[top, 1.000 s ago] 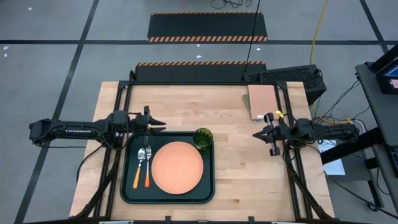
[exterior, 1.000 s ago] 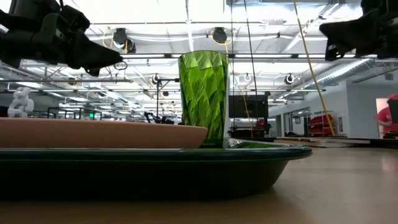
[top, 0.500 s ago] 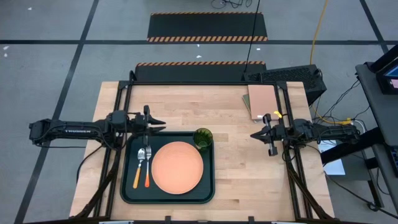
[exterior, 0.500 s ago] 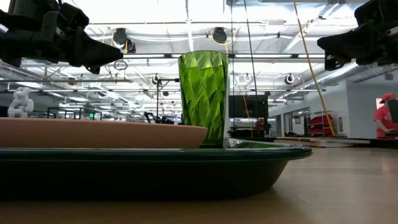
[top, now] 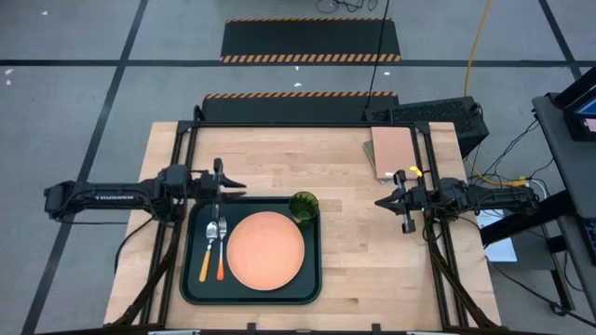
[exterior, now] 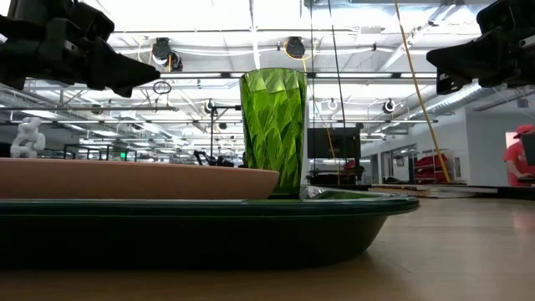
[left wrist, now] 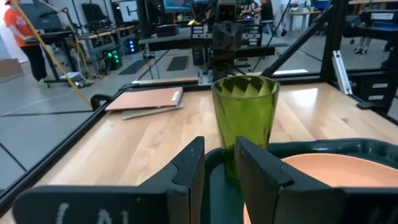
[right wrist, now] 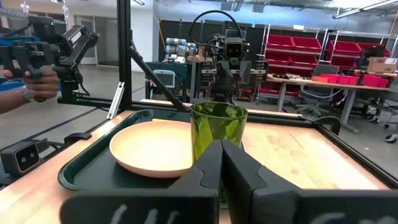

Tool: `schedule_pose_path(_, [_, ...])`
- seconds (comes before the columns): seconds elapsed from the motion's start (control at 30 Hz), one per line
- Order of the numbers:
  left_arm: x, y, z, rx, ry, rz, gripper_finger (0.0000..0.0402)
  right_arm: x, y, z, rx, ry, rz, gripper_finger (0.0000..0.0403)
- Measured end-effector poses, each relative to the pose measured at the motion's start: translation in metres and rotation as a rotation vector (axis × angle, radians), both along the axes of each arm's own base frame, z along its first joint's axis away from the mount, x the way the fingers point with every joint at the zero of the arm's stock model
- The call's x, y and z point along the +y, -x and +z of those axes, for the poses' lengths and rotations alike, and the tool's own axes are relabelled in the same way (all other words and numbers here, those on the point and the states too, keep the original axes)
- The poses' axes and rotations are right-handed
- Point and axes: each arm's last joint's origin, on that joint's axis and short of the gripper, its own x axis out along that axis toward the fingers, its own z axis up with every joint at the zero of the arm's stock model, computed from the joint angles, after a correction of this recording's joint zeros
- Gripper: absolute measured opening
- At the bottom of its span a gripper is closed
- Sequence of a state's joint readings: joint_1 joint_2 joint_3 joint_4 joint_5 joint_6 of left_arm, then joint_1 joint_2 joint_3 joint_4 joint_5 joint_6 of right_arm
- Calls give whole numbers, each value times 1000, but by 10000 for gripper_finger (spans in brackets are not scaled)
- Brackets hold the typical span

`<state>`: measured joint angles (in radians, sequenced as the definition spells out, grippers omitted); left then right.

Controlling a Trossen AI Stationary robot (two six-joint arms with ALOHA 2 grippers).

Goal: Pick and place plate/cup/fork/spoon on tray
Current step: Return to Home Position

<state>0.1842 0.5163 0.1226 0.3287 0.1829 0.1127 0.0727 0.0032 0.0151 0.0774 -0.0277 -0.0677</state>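
Left gripper (top: 240, 186) slightly retracted, cup (top: 303, 206) on tray (top: 315, 270)

1. Bright, even ceiling light falls from overhead; shadows on the table (top: 345, 242) are faint.
2. In the low view, ceiling lamps (exterior: 294, 46) glare, silhouetting both arms.
3. Near fingers in the wrist views blur.

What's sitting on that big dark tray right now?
On the tray lie the plate, the green cup in a far corner, and the spoon and fork side by side. What the plate covers cannot be seen.
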Motion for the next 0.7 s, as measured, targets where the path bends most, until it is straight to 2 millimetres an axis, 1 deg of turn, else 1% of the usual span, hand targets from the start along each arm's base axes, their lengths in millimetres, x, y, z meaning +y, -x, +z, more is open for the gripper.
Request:
schedule_pose_path(0.07, [1,0,0,2,0,10,91,0,0,0,0,0,0,0])
schedule_pose_path(0.13, [2,1,-1,14,-3,17,80,0,0,0,0,0,0,0])
schedule_pose_path(0.3, [2,1,-5,49,5,15,11,0,0,0,0,0,0,0])
schedule_pose_path(0.47, [2,2,-9,92,23,1,12,0,0,0,0,0,0,0])
schedule_pose_path(0.57, [2,2,-14,111,36,3,5,0,0,0,0,0,0,0])
schedule_pose_path(0.7, [1,6,-32,82,47,10,6,0,0,0,-1,0,0,0])
